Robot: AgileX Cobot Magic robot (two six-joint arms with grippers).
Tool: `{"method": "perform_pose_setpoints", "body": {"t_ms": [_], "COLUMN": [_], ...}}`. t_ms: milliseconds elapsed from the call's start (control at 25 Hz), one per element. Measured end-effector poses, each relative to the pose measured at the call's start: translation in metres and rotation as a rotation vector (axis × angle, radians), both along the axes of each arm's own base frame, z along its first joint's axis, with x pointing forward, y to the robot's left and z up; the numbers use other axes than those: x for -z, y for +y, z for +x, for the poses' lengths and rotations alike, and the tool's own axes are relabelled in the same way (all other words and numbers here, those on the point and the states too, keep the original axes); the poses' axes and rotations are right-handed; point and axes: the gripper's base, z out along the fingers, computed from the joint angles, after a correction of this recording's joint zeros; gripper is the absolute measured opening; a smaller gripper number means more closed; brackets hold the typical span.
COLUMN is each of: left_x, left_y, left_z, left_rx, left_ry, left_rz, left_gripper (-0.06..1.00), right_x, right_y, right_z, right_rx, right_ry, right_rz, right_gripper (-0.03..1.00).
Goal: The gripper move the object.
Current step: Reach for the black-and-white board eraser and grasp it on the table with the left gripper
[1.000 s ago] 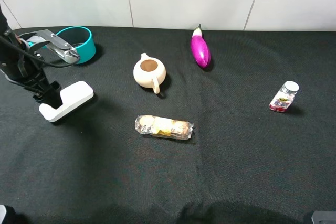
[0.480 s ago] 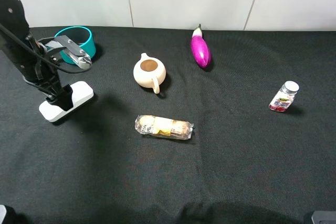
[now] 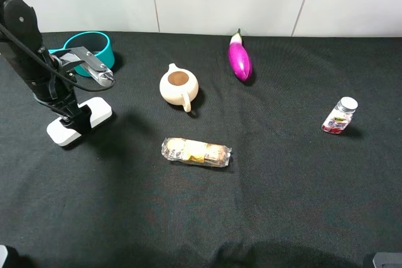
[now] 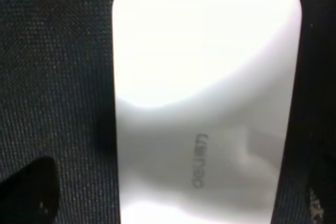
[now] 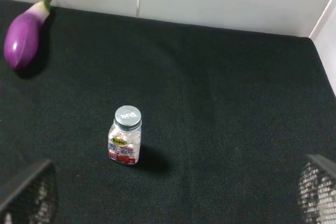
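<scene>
The object [image 3: 99, 111], a flat white case, lies on the black desk [image 3: 282, 205] near its left edge, toward the far left corner. My left tool [image 3: 76, 119] is down over the case's middle. Its fingers [image 4: 26, 187] are spread to either side with a gap showing, so it is open and not gripping. My right tool [image 5: 168, 198] is wide open. A teal cup [image 3: 100, 51] sits in the far left corner, and a small bottle [image 5: 125, 136] stands near the right edge.
</scene>
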Motion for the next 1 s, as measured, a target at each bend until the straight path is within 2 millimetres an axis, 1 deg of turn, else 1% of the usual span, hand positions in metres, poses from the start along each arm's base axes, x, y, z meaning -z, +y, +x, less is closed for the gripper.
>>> {"method": "perform_pose_setpoints", "body": {"t_ms": [160,360,680,880,1000], "left_x": [0.001,0.011,0.012,0.020,0.021], "left_y": [0.000,0.000,0.000,0.000,0.000], "left_z": [0.001,0.001,0.002,0.002,0.002], "left_rx": [0.000,0.000,-0.001,-0.001,-0.001], "left_ry": [-0.010,0.021,0.010,0.034,0.033], "left_rz": [-0.001,0.004,0.003,0.007,0.007], "left_gripper": [0.99,0.99,0.99,0.99,0.99], "right_x": [0.000,0.000,0.000,0.000,0.000], "right_y": [0.000,0.000,0.000,0.000,0.000], "right_z": [0.000,0.000,0.000,0.000,0.000], "right_rx": [0.000,0.000,0.000,0.000,0.000], "right_ry": [0.000,0.000,0.000,0.000,0.000], "right_rz": [0.000,0.000,0.000,0.001,0.001], "right_gripper": [0.69,0.69,0.69,0.69,0.69]}}
